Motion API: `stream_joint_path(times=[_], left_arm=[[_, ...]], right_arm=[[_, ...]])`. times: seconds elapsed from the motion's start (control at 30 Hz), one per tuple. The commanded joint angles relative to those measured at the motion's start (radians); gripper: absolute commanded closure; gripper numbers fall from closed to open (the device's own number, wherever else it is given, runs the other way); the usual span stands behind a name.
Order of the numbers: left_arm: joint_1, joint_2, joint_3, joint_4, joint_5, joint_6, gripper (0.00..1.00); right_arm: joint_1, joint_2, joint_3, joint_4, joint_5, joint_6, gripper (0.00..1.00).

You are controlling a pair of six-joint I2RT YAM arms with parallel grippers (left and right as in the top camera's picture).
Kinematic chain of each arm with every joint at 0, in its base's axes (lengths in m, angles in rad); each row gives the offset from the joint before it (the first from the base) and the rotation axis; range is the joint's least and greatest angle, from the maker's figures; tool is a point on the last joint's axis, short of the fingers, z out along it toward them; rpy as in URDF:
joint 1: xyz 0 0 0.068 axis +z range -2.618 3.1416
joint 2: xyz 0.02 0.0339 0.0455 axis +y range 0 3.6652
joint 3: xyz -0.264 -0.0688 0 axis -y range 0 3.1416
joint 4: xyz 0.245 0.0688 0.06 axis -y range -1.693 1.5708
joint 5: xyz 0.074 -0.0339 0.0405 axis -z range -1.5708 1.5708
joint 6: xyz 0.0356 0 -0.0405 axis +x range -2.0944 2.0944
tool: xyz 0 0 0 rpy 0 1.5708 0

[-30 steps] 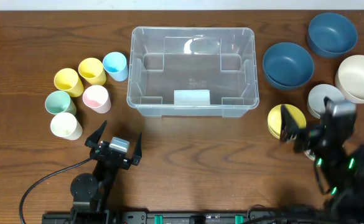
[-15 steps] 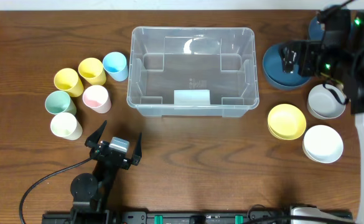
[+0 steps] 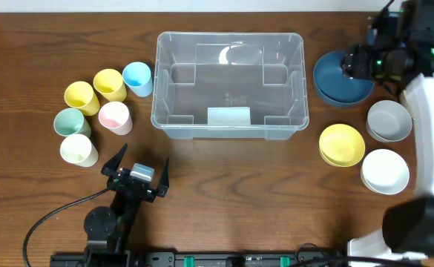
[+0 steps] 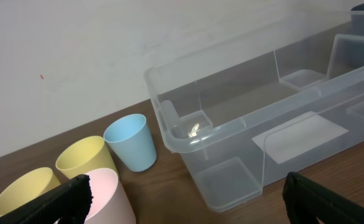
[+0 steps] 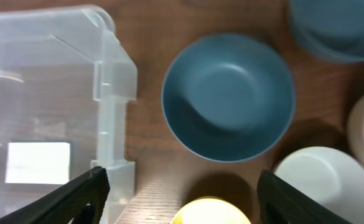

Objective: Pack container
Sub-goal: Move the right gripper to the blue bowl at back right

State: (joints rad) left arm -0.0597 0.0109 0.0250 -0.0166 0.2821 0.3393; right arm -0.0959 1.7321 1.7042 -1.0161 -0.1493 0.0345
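The container (image 3: 229,85) is a large clear plastic bin standing at the middle back of the table, with nothing in it. My right gripper (image 3: 360,64) hovers open above a dark blue bowl (image 3: 339,80) to the right of the bin. In the right wrist view, that blue bowl (image 5: 228,96) lies beyond my right gripper (image 5: 182,199), whose jaws stand wide with nothing between them, and the container's corner (image 5: 110,93) is at the left. My left gripper (image 3: 137,167) rests open near the front left. In its wrist view, my left gripper (image 4: 185,199) faces the container (image 4: 231,127).
Several cups stand left of the bin: two yellow (image 3: 81,96), (image 3: 110,84), blue (image 3: 137,78), pink (image 3: 115,116), green (image 3: 70,121) and cream (image 3: 78,149). On the right sit a grey bowl (image 3: 389,120), a yellow bowl (image 3: 341,144) and a white bowl (image 3: 384,170). A second blue bowl (image 5: 337,28) is at the back right.
My right arm has swung from the front right to the back right, over the dark blue bowl. Its jaws have narrowed a little. The left arm has not moved.
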Motion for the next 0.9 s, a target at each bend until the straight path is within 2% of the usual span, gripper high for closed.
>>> stream_joint_path(times=[0.0,0.2,0.6,0.87], left_arm=[[0.005,-0.006,-0.021,-0.031,0.01,-0.008,0.02],[0.005,-0.006,-0.021,-0.031,0.01,-0.008,0.02],[0.005,-0.006,-0.021,-0.031,0.01,-0.008,0.02],[0.005,-0.006,-0.021,-0.031,0.01,-0.008,0.02]], right_arm=[[-0.004,0.063,0.021,0.005,-0.02,-0.045,0.25],[-0.001,0.182,0.021,0.022,-0.028,-0.082,0.28],[-0.001,0.314,0.02,0.035,-0.08,-0.263,0.28],[0.004,0.357,0.014,0.03,-0.095,-0.347,0.36]])
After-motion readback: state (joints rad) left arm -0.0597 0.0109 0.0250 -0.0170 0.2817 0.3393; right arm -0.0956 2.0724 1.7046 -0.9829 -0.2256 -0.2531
